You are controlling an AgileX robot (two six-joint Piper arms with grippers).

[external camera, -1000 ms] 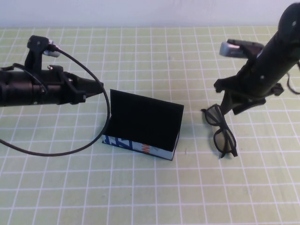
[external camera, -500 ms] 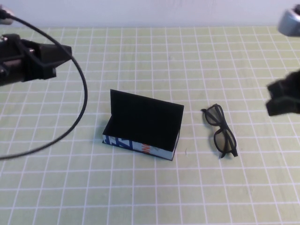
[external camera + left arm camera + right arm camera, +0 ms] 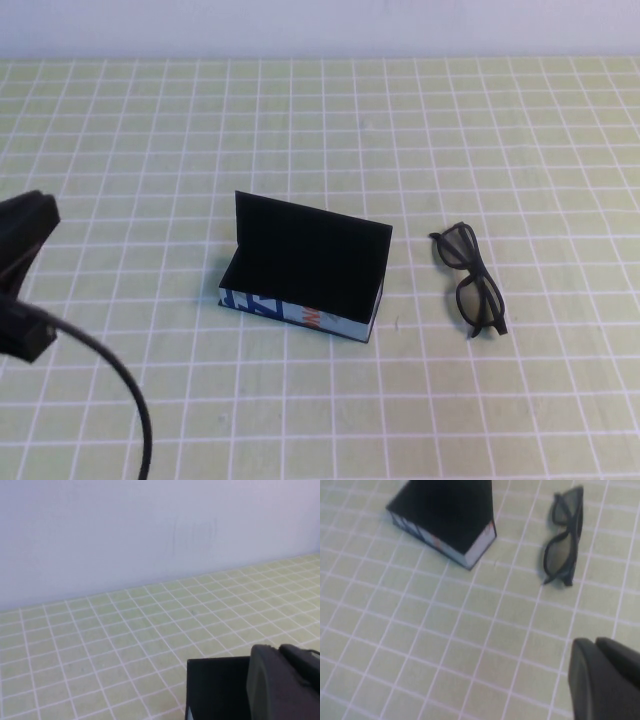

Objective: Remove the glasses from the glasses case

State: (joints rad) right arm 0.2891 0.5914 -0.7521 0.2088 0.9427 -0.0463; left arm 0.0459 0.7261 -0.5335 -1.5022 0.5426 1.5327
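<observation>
Left gripper [image 3: 22,275], jaw state unclear, sits at the table's left edge, far from the glasses [image 3: 471,277] beside the open glasses case [image 3: 305,268]; right gripper [image 3: 605,680], state likewise unclear, shows only in its wrist view.

Right gripper [image 3: 607,677] withdrawn from the overhead frame, left gripper [image 3: 285,680] apparently pulled back low-left

Glossy plastic glasses [image 3: 470,279], matt case [image 3: 305,268]

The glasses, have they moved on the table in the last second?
No. The glasses lie folded on the same grid squares to the right of the open glasses case, apart from it.
</observation>
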